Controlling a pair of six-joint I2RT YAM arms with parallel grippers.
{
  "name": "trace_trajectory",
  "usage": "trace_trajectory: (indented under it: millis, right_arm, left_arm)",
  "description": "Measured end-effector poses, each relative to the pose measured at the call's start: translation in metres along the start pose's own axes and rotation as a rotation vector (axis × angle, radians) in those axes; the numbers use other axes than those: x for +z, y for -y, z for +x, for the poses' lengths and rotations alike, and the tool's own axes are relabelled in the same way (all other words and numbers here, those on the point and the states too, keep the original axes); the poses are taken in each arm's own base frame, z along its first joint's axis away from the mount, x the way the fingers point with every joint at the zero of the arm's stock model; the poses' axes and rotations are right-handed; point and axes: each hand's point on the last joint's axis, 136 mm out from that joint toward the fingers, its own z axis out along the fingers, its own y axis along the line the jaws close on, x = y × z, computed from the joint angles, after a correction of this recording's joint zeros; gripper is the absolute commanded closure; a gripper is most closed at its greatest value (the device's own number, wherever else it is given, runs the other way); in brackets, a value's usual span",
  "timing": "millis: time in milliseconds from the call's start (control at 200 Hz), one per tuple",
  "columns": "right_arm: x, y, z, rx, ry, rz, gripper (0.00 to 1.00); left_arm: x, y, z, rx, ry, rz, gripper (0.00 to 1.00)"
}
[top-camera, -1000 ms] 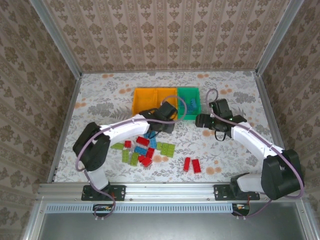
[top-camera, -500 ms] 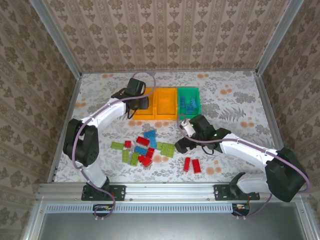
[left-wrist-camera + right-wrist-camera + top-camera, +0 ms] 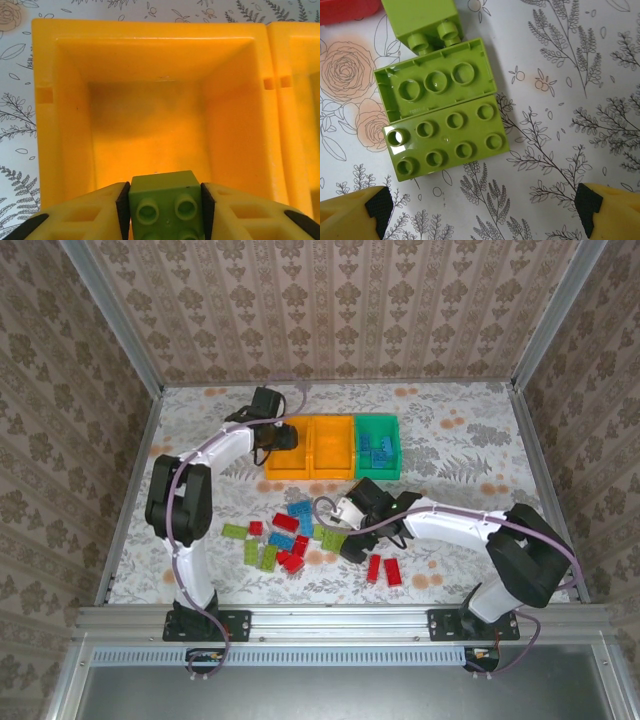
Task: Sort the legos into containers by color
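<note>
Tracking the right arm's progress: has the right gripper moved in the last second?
Yes. From beside the teal bin's near corner, the right gripper has swung left and down the view, over two loose lime green bricks.

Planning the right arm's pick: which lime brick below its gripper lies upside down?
The middle lime brick: its hollow underside faces up, while the eight-stud brick beside it shows studs up.
</note>
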Motion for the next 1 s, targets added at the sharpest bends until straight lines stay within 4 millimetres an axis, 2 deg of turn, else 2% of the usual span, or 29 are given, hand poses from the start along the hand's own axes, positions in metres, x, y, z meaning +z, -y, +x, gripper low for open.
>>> trace_trajectory:
  millis: [320, 395, 425, 440, 570, 720, 860, 1000]
  right_arm:
    - [0.006, -0.001, 0.007, -0.041, -0.06, -0.006, 0.04]
    - [0.006, -0.001, 0.008, -0.046, -0.065, -0.007, 0.04]
    - [0.006, -0.002, 0.008, -0.048, -0.067, -0.008, 0.04]
    - [0.006, -0.002, 0.008, -0.048, -0.068, -0.009, 0.04]
    - [0.006, -0.004, 0.009, -0.057, -0.073, -0.013, 0.04]
    - [0.01, -0.008, 0.007, -0.071, -0.091, -0.022, 0.04]
    - [0.015, -0.011, 0.011, -0.076, -0.116, -0.032, 0.04]
    - [0.016, -0.015, 0.013, -0.086, -0.131, -0.039, 0.04]
  left_arm:
    - [-0.002, 0.002, -0.009, 0.019, 0.025, 0.01, 0.31]
    - [-0.002, 0.005, -0.011, 0.018, 0.038, 0.022, 0.16]
    - [-0.004, 0.007, -0.013, 0.021, 0.048, 0.028, 0.04]
    - [-0.005, 0.007, -0.013, 0.024, 0.05, 0.03, 0.01]
    - [-0.019, 0.008, -0.012, 0.022, 0.076, 0.041, 0.0]
    - [-0.048, 0.012, -0.009, 0.03, 0.133, 0.061, 0.0]
    - [-0.074, 0.013, 0.001, 0.024, 0.181, 0.08, 0.0]
    - [-0.085, 0.01, 0.013, 0.015, 0.194, 0.085, 0.0]
